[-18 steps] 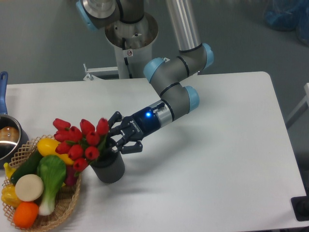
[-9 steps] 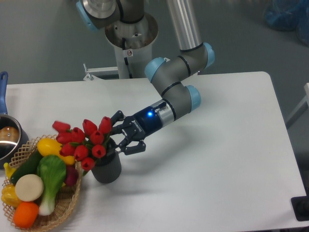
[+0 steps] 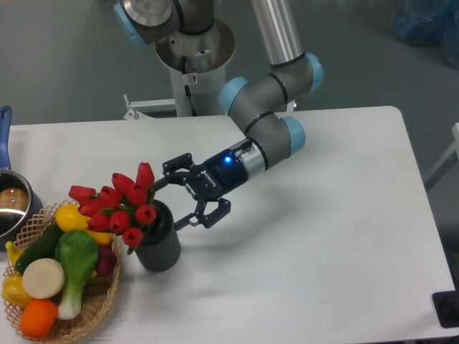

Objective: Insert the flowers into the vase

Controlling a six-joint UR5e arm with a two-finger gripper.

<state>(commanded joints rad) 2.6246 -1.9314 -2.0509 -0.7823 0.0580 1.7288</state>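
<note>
1. White lettering on the end effector wrist is too small to read (a blue light glows beside it).
2. The arm reaches down-left over the tabletop, fingers spread apart, gripping nothing.
3. The flowers stand in the vase, just left of the fingertips, leaning toward the basket.

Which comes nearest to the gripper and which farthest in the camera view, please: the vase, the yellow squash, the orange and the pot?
1. Vase, just left of the gripper.
2. Yellow squash, farther left, in the basket.
3. Orange, at the basket's near end, and pot, at the table's left edge: too close to call.
</note>
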